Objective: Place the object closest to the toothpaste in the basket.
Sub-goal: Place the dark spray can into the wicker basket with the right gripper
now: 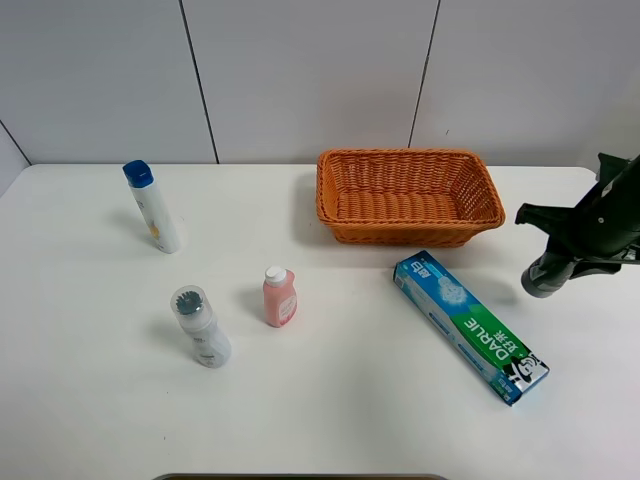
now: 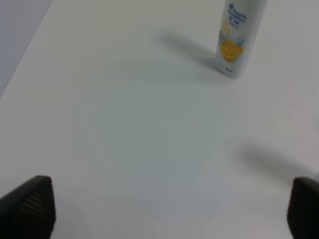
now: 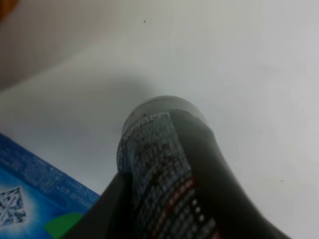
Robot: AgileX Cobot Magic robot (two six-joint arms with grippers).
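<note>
The blue and green toothpaste box (image 1: 470, 325) lies on the white table, right of centre; its blue end also shows in the right wrist view (image 3: 30, 199). My right gripper (image 1: 585, 235) is shut on a dark grey bottle (image 1: 548, 275) and holds it tilted, just right of the box and above the table. In the right wrist view the bottle (image 3: 169, 164) fills the middle. The orange wicker basket (image 1: 408, 195) stands empty at the back, left of the held bottle. My left gripper (image 2: 164, 209) is open and empty over bare table; it is out of the exterior view.
A white bottle with a blue cap (image 1: 153, 206) stands at the back left and shows in the left wrist view (image 2: 238, 35). A small pink bottle (image 1: 279, 297) and a pale bottle with a grey cap (image 1: 200, 326) stand left of centre.
</note>
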